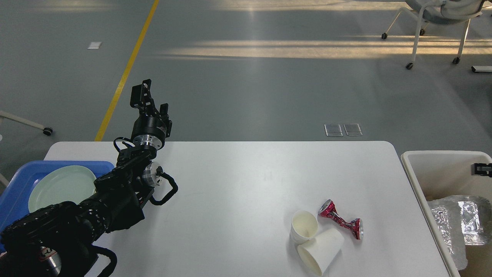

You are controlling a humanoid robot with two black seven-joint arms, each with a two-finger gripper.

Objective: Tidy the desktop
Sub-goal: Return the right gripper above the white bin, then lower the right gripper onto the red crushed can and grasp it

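Observation:
The white desktop (238, 181) carries a crushed red can (341, 221), an upright white paper cup (304, 227) and one paper cup lying on its side (321, 252), all near the front right. My left gripper (151, 100) is raised above the table's back left edge, open, with nothing between its fingers. Only a small black tip of my right gripper (482, 169) shows at the right edge, over the cream bin (430, 161). A crumpled silver foil bag (457, 225) lies inside that bin.
A blue tray (15, 188) at the left holds a pale green plate (61, 186), partly hidden by my left arm. A wheeled chair (438, 23) stands on the floor at the far right. A yellow line (127, 69) runs across the floor.

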